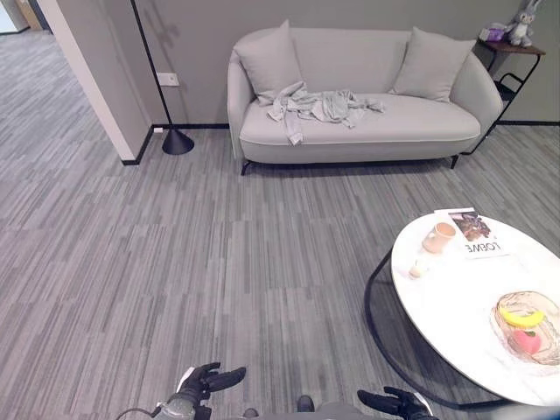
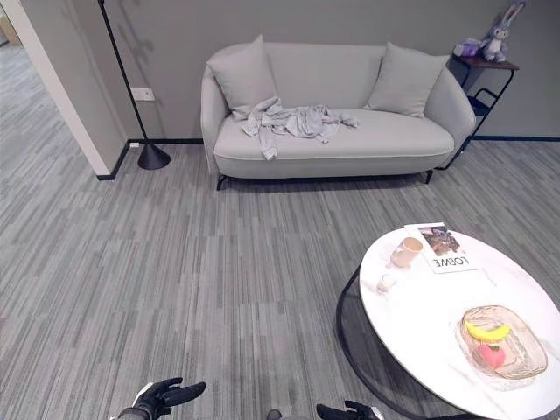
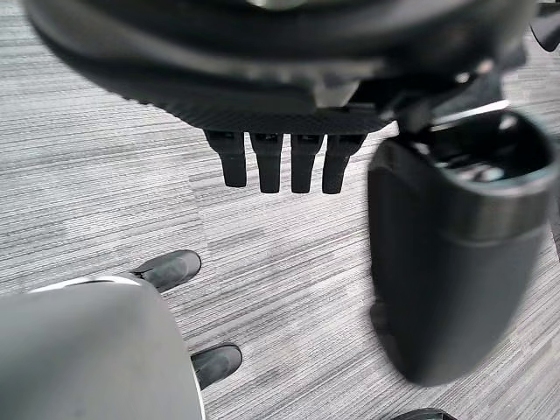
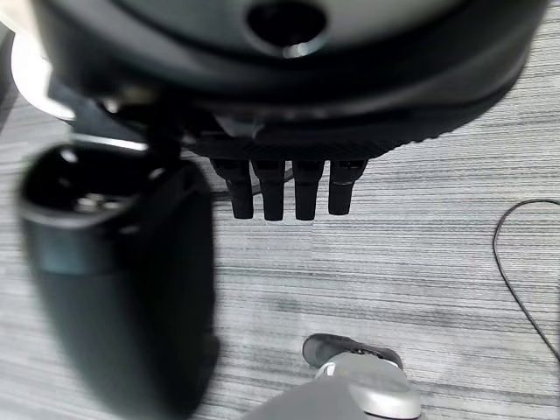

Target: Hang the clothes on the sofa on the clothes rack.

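Lying crumpled on the sofa [image 1: 437, 131] seat toward its left cushion [image 1: 269, 61], the clothes [image 1: 319, 106] wait untouched, well apart from the robot. Both the left hand [image 1: 208, 382] and right hand [image 1: 395, 402] hang low over the carpet, fingers straight and empty, likely because the approach comes first. A round table [image 1: 455, 306] stands to the right.

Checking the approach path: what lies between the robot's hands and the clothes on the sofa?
Bare carpet floor, seen in the left eye view, separates the left hand and right hand from the clothes on the sofa.
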Robot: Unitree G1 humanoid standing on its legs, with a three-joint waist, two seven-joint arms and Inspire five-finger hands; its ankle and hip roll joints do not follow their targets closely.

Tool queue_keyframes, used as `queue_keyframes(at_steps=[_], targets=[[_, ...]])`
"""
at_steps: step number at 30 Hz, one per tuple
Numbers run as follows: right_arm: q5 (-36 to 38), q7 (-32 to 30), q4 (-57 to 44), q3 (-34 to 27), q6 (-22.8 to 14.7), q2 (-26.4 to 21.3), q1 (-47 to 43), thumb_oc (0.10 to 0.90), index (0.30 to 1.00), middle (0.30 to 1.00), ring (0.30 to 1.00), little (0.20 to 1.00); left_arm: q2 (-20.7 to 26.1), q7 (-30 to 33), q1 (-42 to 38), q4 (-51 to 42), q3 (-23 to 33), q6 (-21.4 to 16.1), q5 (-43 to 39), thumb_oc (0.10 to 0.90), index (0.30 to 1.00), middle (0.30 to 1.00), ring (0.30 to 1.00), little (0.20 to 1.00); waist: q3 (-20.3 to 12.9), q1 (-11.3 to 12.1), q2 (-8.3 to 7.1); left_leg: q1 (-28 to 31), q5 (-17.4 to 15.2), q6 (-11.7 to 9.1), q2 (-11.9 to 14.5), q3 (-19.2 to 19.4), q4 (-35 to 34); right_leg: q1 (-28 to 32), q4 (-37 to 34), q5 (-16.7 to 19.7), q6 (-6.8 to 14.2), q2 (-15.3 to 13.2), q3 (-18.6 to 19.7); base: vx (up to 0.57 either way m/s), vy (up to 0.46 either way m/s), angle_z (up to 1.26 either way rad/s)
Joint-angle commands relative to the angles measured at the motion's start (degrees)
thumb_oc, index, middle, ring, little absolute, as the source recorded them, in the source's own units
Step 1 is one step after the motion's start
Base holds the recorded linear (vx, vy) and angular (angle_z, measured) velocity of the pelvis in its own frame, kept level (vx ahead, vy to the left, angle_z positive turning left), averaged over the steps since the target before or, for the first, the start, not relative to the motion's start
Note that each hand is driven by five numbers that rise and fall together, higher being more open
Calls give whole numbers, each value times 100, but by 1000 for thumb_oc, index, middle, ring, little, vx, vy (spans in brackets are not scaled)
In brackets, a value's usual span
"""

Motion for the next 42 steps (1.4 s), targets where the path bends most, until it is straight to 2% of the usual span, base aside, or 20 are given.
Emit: queue_keyframes(at_steps=[1, 13, 18, 20, 21, 24, 26, 27, 29, 30, 31, 32, 33, 34, 35, 37, 39, 40, 41, 42], targets=[[-55, 6, -301, 110, -253, -294, -341, 800, 900, 900, 900, 900, 260, -135, -311, -278, 23, -286, 43, 800, 900, 900, 900, 900, 6, -88, -180, 177, -318, -259, 15, 481, -105, 685, -886, 414, 553, -360, -7, -1, 13, 4], [183, -31, -116, 74, -235, -95, -217, 800, 900, 900, 900, 900, 133, 33, -254, -374, 102, -247, -174, 800, 900, 900, 900, 900, 67, -99, -181, 196, -356, -216, 3, 467, -105, 656, -886, 438, 533, -335, 114, 8, -11, -4], [431, -44, -177, -12, -249, -126, -336, 800, 900, 900, 900, 900, 198, 137, -347, -533, 60, -246, -208, 800, 900, 900, 900, 900, 279, -88, -168, 100, -262, -200, 57, 519, -74, 338, -419, 272, 464, -320, 119, -10, -44, -3], [485, -33, -350, -12, -272, -185, -374, 800, 900, 900, 900, 900, 230, 142, -386, -551, 76, -241, -301, 800, 900, 900, 900, 900, 418, -71, -233, -255, -441, -218, 73, 524, 630, 217, -235, 221, 407, -349, 130, -42, -97, -8], [608, -21, -529, -30, -290, -289, -465, 800, 900, 900, 900, 900, 264, 101, -432, -658, 78, -236, -466, 800, 900, 900, 900, 900, 598, -51, -295, -654, -501, -318, 136, 570, 1364, 125, -166, 184, 357, -373, 151, -26, -153, -3], [589, 23, -1085, -62, -311, -469, -333, 800, 900, 900, 900, 900, 338, 38, -339, -1187, 69, -284, -601, 800, 900, 900, 900, 900, 769, -16, -324, -1248, -395, -407, 312, 485, 2708, 171, -119, 52, 209, -329, 176, 66, -146, -12], [650, -30, -1207, -113, -332, -553, -211, 800, 900, 900, 900, 900, 294, 114, -318, -1319, 116, -274, -832, 800, 900, 900, 900, 900, 1013, 68, -370, -1929, 124, -503, 343, 134, 3892, 269, -18, -85, 45, -268, 185, 102, -184, -2], [682, -61, -1167, -131, -326, -542, -192, 800, 900, 900, 900, 900, 255, 141, -334, -1286, 113, -265, -931, 800, 900, 900, 900, 900, 1017, 67, -420, -2156, 238, -507, 330, 42, 3992, 305, -37, -141, 16, -285, 176, 211, -124, 12], [656, -85, -1000, -98, -271, -495, -213, 800, 900, 900, 900, 900, 174, 128, -365, -1217, 117, -265, -1039, 800, 900, 900, 900, 900, 986, 122, -425, -2432, 75, -415, 311, 78, 3398, 597, -202, -252, 35, -324, 116, 280, -36, 19], [656, -85, -999, -98, -272, -494, -214, 800, 900, 900, 900, 900, 175, 128, -366, -1217, 117, -265, -1039, 800, 900, 900, 900, 900, 978, 118, -433, -2432, 92, -413, 301, 79, 3377, 589, -204, -248, 36, -332, 113, 285, 14, 23], [635, -87, -957, -83, -269, -482, -231, 800, 900, 900, 900, 900, 162, 115, -350, -1216, 106, -253, -1005, 800, 900, 900, 900, 900, 941, 159, -427, -2406, 86, -389, 274, 82, 2927, 688, -290, -275, 70, -348, 129, 505, 98, 18], [568, -93, -776, 4, -282, -475, -381, 800, 900, 900, 900, 900, 166, 64, -310, -1209, 58, -235, -927, 800, 900, 900, 900, 900, 839, 279, -303, -2288, 578, -488, 386, -6, 1108, 934, -448, -387, 166, -319, 115, 665, 146, 14], [539, -113, -687, 55, -289, -483, -467, 800, 900, 900, 900, 900, 167, 55, -296, -1202, 68, -231, -948, 800, 900, 900, 900, 900, 790, 317, -271, -2305, 702, -512, 440, -16, 457, 1036, -496, -451, 211, -332, 130, 518, 132, 8], [539, -113, -686, 56, -290, -483, -468, 800, 900, 900, 900, 900, 166, 55, -297, -1202, 69, -231, -948, 800, 900, 900, 900, 900, 785, 317, -268, -2305, 717, -514, 444, -16, 439, 1027, -495, -448, 209, -328, 131, 505, 125, 13], [655, -27, -538, 3, -272, -416, -512, 800, 900, 900, 900, 900, 163, 32, -241, -1089, 152, -218, -965, 800, 900, 900, 900, 900, 579, 341, -200, -2192, 754, -561, 534, 63, -105, 1269, -611, -541, 327, -373, 174, 533, 135, 11], [1021, 98, -532, -164, -345, -269, -450, 800, 900, 900, 900, 900, 103, 20, -224, -867, 162, -233, -877, 800, 900, 900, 900, 900, 404, 303, -186, -1984, 1050, -572, 453, 156, -105, 1374, -536, -511, 440, -512, 244, 682, 206, -22], [1012, 168, -514, -164, -349, -248, -428, 800, 900, 900, 900, 900, 116, 15, -221, -769, 173, -241, -744, 800, 900, 900, 900, 900, 302, 311, -216, -1863, 1006, -489, 316, 165, -104, 1304, -296, -431, 536, -648, 306, 510, 156, -65], [946, 234, -503, -167, -332, -252, -363, 800, 900, 900, 900, 900, 137, 38, -177, -800, 224, -246, -698, 800, 900, 900, 900, 900, 275, 369, -264, -1585, 866, -303, 46, 187, -63, 1122, 647, 59, 658, -897, 363, 378, 103, -73], [946, 234, -503, -168, -332, -254, -364, 800, 900, 900, 900, 900, 136, 38, -178, -800, 224, -246, -698, 800, 900, 900, 900, 900, 264, 376, -253, -1599, 870, -306, 60, 190, -64, 1103, 646, 68, 655, -885, 371, 528, 167, -55], [979, 209, -439, -209, -342, -277, -408, 800, 900, 900, 900, 900, 138, 50, -180, -828, 263, -242, -724, 800, 900, 900, 900, 900, 332, 385, -256, -1423, 748, -180, -97, 210, -53, 814, 1420, 634, 650, -1013, 410, 397, 205, -27]])
